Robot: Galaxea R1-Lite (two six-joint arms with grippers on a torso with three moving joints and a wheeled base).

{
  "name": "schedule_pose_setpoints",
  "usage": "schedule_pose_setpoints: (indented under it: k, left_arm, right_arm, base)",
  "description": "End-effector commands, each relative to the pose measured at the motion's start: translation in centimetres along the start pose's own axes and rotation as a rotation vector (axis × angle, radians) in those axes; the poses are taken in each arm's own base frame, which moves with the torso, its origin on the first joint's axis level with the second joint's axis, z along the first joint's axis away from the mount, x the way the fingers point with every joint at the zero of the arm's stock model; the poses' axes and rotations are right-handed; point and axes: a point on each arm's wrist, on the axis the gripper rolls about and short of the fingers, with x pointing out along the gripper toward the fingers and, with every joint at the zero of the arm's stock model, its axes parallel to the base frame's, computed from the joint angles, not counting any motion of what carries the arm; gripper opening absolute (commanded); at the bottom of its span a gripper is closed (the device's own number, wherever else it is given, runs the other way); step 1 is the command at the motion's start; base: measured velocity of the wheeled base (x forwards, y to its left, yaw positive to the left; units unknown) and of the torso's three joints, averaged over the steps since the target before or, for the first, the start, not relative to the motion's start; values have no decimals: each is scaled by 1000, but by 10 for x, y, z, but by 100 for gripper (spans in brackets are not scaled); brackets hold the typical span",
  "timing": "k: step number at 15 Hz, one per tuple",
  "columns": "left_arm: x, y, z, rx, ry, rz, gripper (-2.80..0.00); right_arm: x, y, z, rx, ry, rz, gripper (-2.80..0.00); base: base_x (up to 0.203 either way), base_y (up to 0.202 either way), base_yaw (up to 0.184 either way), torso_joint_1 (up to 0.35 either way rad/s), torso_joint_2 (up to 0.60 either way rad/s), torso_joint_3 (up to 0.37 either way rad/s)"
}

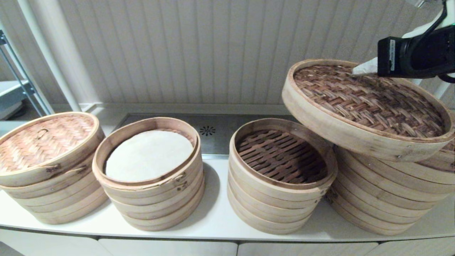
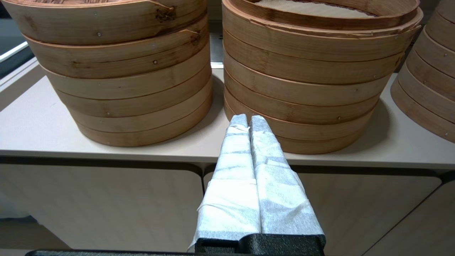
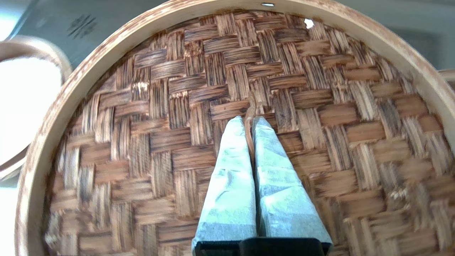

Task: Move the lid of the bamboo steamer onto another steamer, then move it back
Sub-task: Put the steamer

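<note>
Head view: four steamer stacks stand in a row on the desk [image 1: 217,217]. The right claw [image 1: 359,69] holds the lid [image 1: 362,106] in the air, tilted, its low edge over the gap between the open steamer [image 1: 280,177] and the far-right stack [image 1: 384,202], at 3 o'clock in the frame. Right wrist view shows the right claw [image 3: 250,119] closed on the thin woven handle [image 3: 250,106] at the lid's centre [image 3: 320,142]. At 9 o'clock, the far-left stack [image 1: 49,167] carries its own cover. Next to it, the second stack [image 1: 149,170] holds a white liner [image 1: 149,154]. Left wrist view: the left claw [image 2: 247,119] is closed, gripping nothing, before the two left stacks.
</note>
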Motion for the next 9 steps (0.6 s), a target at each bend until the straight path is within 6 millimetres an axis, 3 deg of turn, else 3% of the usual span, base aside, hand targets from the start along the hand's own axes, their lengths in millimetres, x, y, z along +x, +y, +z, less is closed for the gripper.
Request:
schedule_pose_setpoints:
  k: [1,4,9]
  left_arm:
    - [1,0,-5,0,19,0,-280]
    - [1,0,-5,0,19,1,-280]
    - [1,0,-5,0,19,1,-280]
  right_arm:
    - [4,12,-7,-15,34,45,-280]
    - [15,28,-16,-39,80,99,-280]
    - [51,46,-27,-69,139,119,-280]
  base:
    - [0,0,0,0,0,0]
    - [0,0,0,0,0,0]
    - [0,0,0,0,0,0]
